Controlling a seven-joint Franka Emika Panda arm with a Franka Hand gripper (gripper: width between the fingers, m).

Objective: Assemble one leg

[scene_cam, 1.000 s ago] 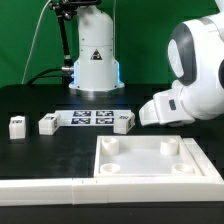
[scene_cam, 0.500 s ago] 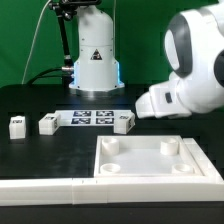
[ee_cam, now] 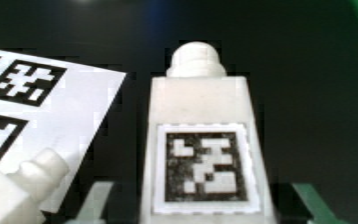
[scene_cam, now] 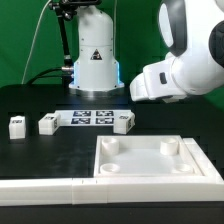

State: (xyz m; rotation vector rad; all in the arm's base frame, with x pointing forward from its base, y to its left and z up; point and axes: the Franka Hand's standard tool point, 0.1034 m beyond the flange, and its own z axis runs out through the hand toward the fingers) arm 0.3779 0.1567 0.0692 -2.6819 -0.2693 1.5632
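Note:
In the wrist view my gripper (ee_cam: 206, 203) is shut on the leg (ee_cam: 201, 130), a small white post with a black-and-white tag on its face and a rounded peg at its far end. One finger (ee_cam: 105, 198) shows on each side of it. The leg hangs above the black table. In the exterior view the white wrist (scene_cam: 152, 82) is raised at the right and hides the fingers and the held leg. Three more legs lie on the table: two at the exterior view's left (scene_cam: 16, 125) (scene_cam: 47, 123), and one (scene_cam: 124, 122) by the marker board.
The marker board (scene_cam: 90, 118) lies flat mid-table and also shows in the wrist view (ee_cam: 34, 95), with a leg (ee_cam: 30, 185) at its edge. The large white panel (scene_cam: 150, 178) with corner sockets lies front right. A long white rail (scene_cam: 40, 186) runs along the front.
The arm's wrist has risen clear of the table and drifted slightly toward the exterior view's left. The three legs on the table, the panel and the rail have not moved.

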